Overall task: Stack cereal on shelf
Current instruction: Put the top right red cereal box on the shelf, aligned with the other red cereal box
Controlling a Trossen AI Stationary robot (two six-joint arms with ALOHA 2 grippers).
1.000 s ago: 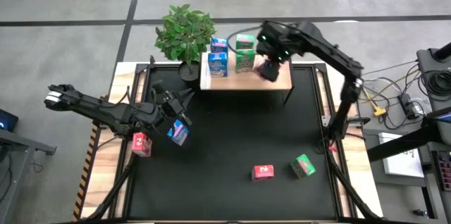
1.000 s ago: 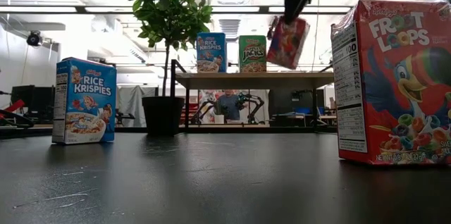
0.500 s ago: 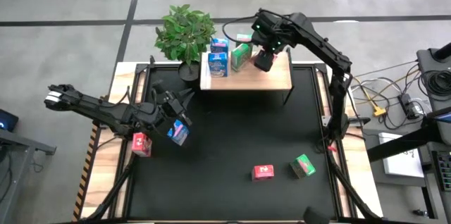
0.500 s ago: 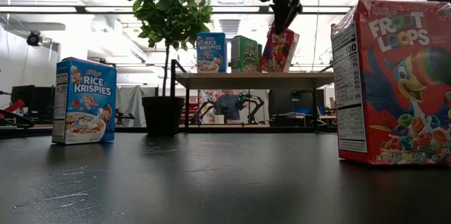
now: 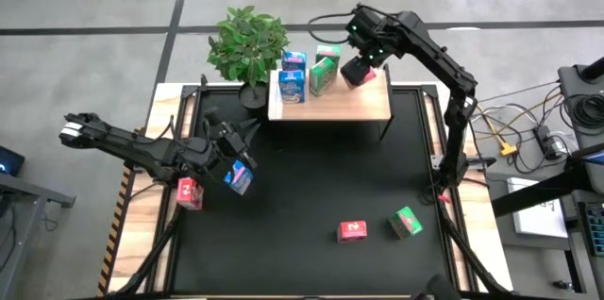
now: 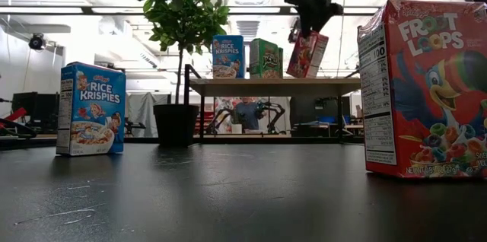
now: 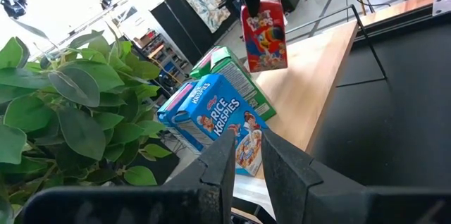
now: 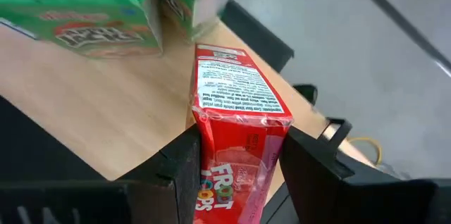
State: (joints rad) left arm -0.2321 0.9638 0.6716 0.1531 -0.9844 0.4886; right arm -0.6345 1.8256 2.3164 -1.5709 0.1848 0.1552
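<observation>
- Left jaws (image 5: 233,153) hover high over the surface (image 5: 311,187), fingers nearly closed on nothing, beside a blue box (image 5: 239,178)
- Right jaws (image 5: 357,71) clamp a red cereal box (image 8: 236,136), tilted just above the shelf (image 5: 373,104) by the green boxes (image 5: 323,72)

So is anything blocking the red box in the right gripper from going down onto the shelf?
Nothing visible. The right gripper holds the red box tilted above the shelf, whose board is bare there; the green boxes stand beside that spot, not under it.
</observation>
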